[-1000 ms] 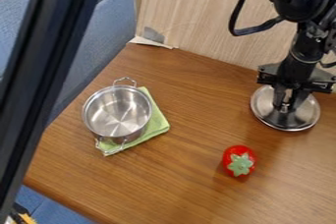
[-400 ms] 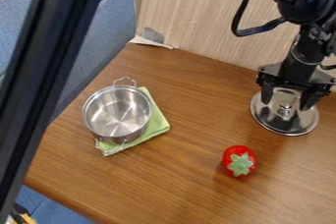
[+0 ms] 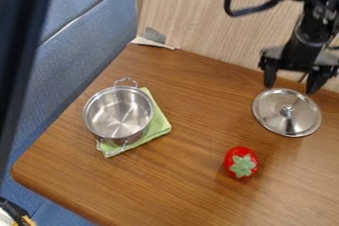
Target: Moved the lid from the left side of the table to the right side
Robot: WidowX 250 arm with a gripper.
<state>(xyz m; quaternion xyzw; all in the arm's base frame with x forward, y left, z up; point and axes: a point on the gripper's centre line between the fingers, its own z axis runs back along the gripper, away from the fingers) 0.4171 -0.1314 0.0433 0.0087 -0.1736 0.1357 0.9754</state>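
Claw spread, nothing pinched. Lid flat on desk, just camera-side of claw. Looks placed; best back off straight up, without closing or swinging sideways, so nothing nudges it.

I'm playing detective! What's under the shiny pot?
A folded green cloth peeks out from under the round silver metal pot. The pot covers the rest, so I can't tell what else is there.
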